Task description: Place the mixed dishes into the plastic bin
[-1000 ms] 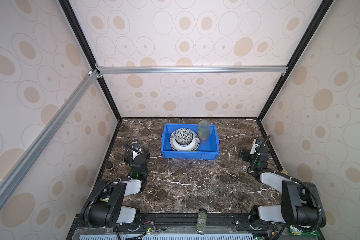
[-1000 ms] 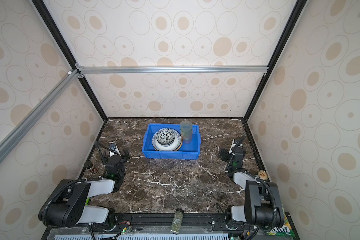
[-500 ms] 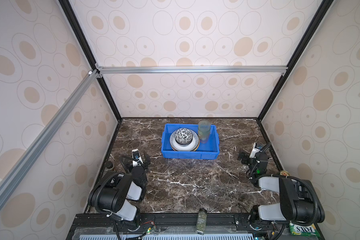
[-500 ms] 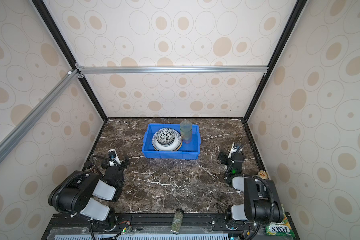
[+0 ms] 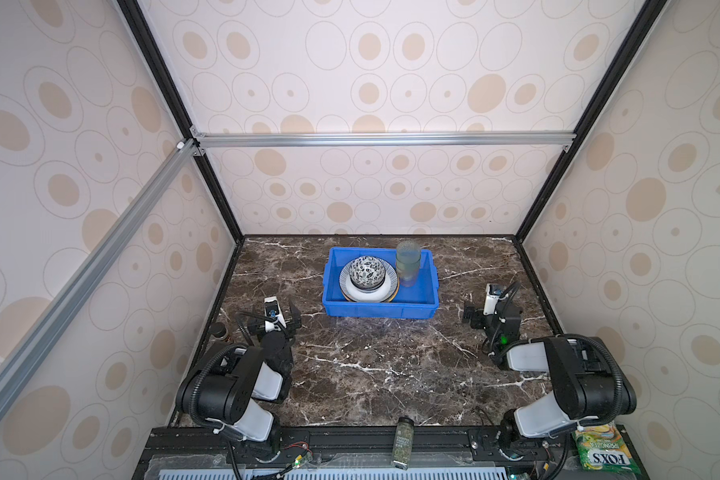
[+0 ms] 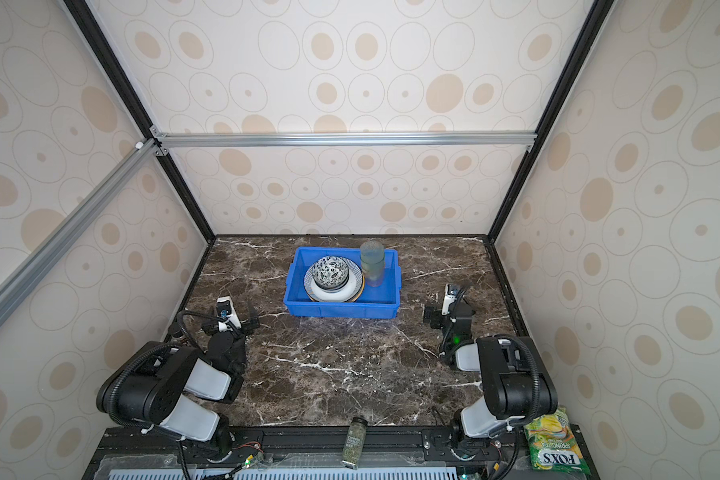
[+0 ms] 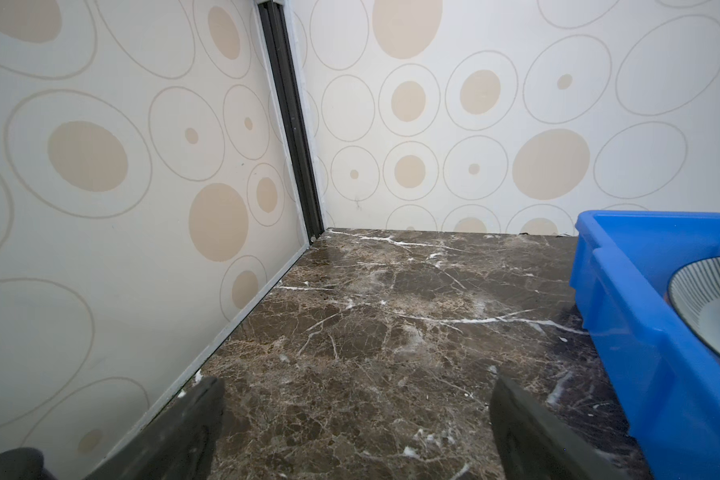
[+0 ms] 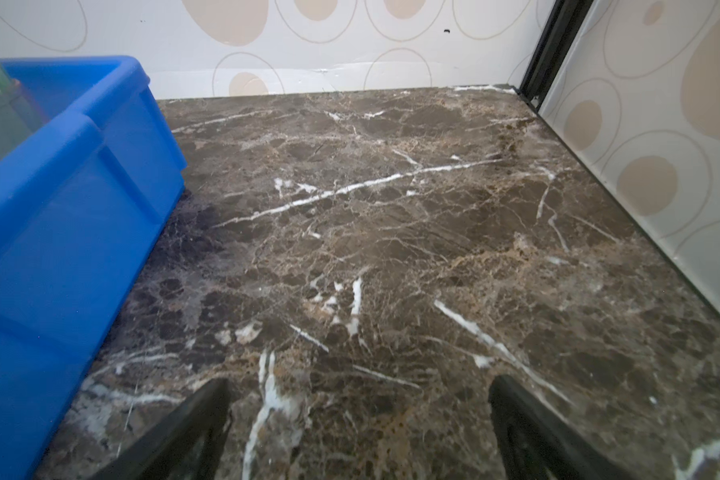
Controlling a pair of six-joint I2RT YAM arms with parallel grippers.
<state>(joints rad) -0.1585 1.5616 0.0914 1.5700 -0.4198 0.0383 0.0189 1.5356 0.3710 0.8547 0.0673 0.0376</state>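
Oval-print wallpaper walls box in a brown marble tabletop [image 5: 371, 365]. Blue plastic bin [image 5: 379, 309] sits at 12 o'clock on the marble, near the back wall. Left gripper [image 7: 356, 386] is at 8 o'clock of the bin, jaws spread, empty, over bare marble. Right gripper [image 8: 360, 382] is at 4 o'clock of the bin, jaws spread, empty. Stacked plates [image 5: 371, 294] fill the bin's 9 o'clock side, one with a striped rim. Leaf-pattern bowl [image 5: 366, 272] sits on the stack. Translucent green cup [image 5: 408, 266] stands upright at the bin's 2 o'clock corner. Snack packet [image 5: 599, 451] lies at 5 o'clock, off the marble. Spice jar [image 5: 404, 442] lies at 6 o'clock on the front rail.
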